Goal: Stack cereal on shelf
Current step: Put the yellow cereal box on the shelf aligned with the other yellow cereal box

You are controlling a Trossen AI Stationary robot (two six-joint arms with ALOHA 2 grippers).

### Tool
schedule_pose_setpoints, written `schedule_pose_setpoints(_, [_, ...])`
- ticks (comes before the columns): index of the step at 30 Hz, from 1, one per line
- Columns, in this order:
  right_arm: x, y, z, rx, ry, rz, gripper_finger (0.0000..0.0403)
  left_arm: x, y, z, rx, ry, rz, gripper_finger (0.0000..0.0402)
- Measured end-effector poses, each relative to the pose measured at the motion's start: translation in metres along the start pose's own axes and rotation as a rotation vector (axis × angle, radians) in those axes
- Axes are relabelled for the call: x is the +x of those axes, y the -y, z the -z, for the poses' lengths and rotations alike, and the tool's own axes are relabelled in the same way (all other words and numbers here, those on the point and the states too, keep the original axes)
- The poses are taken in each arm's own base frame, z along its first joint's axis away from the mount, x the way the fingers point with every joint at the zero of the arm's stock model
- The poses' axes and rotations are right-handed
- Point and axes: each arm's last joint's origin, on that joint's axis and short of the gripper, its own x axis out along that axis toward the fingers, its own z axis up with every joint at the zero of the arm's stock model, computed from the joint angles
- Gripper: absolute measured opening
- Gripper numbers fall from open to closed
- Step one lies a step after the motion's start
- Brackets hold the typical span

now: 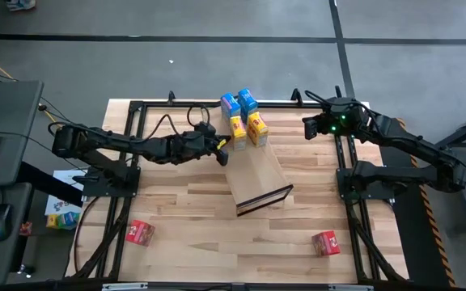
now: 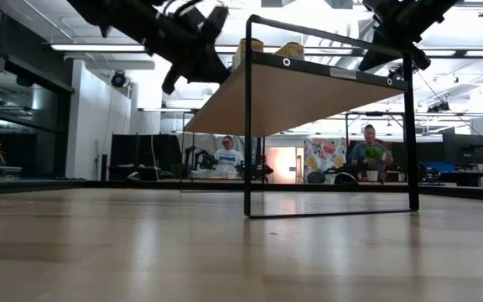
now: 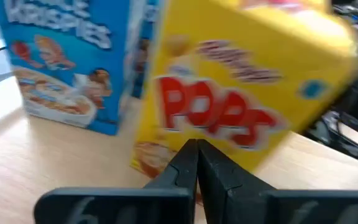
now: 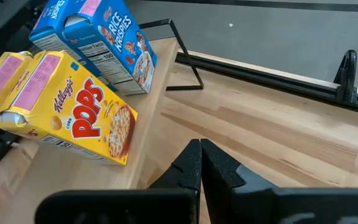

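The shelf [image 1: 257, 171] is a tan board at the table's middle, its near end carried by a black frame [image 2: 329, 134]. On its far part stand two blue cereal boxes [image 1: 239, 102] and two yellow cereal boxes [image 1: 247, 129]. Two red cereal boxes [image 1: 140, 233] [image 1: 325, 242] lie on the tabletop near the front edge. My left gripper [image 1: 224, 152] is shut, just left of the yellow boxes, its tips close before a yellow box's printed front [image 3: 229, 106]. My right gripper [image 1: 307, 128] is shut in the air to the right of the boxes. My left gripper's shut fingertips [image 3: 196, 149] point level at the lower part of the yellow box's printed front [image 3: 185, 134], from the table's left. Whether they touch it cannot be told, since the fingers cover that spot.
A black rail frame [image 1: 136, 121] runs round the tabletop's left, far and right sides. Bare wood [image 1: 233, 242] lies between the two red boxes. People sit in the room behind the table [image 2: 225, 155].
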Motion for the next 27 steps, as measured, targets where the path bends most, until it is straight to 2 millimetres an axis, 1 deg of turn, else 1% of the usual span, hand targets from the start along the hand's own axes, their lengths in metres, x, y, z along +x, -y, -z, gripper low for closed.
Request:
schedule_pose_setpoints(3, [0.000, 0.000, 0.000, 0.000, 0.002, 0.005, 0.0000, -0.007, 0.005, -0.002, 0.013, 0.004, 0.024, 0.0000])
schedule_pose_setpoints(8, [0.000, 0.000, 0.000, 0.000, 0.003, 0.006, 0.0000, -0.008, 0.009, -0.001, 0.002, 0.005, 0.051, 0.0000])
schedule_pose_setpoints(12, [0.000, 0.000, 0.000, -0.008, 0.003, 0.007, 0.0000, -0.003, 0.009, 0.005, 0.014, -0.017, 0.043, 0.0000])
schedule_pose_setpoints(18, [0.000, 0.000, 0.000, -0.008, 0.003, 0.007, 0.0000, 0.004, 0.004, 0.005, 0.011, -0.016, 0.038, 0.0000])
schedule_pose_setpoints(23, [0.000, 0.000, 0.000, -0.008, 0.003, 0.007, 0.0000, 0.004, 0.005, 0.007, 0.035, -0.036, 0.069, 0.0000])
schedule_pose_setpoints(27, [0.000, 0.000, 0.000, -0.008, 0.004, 0.007, 0.0000, 0.005, 0.002, 0.008, 0.065, -0.054, 0.044, 0.0000])
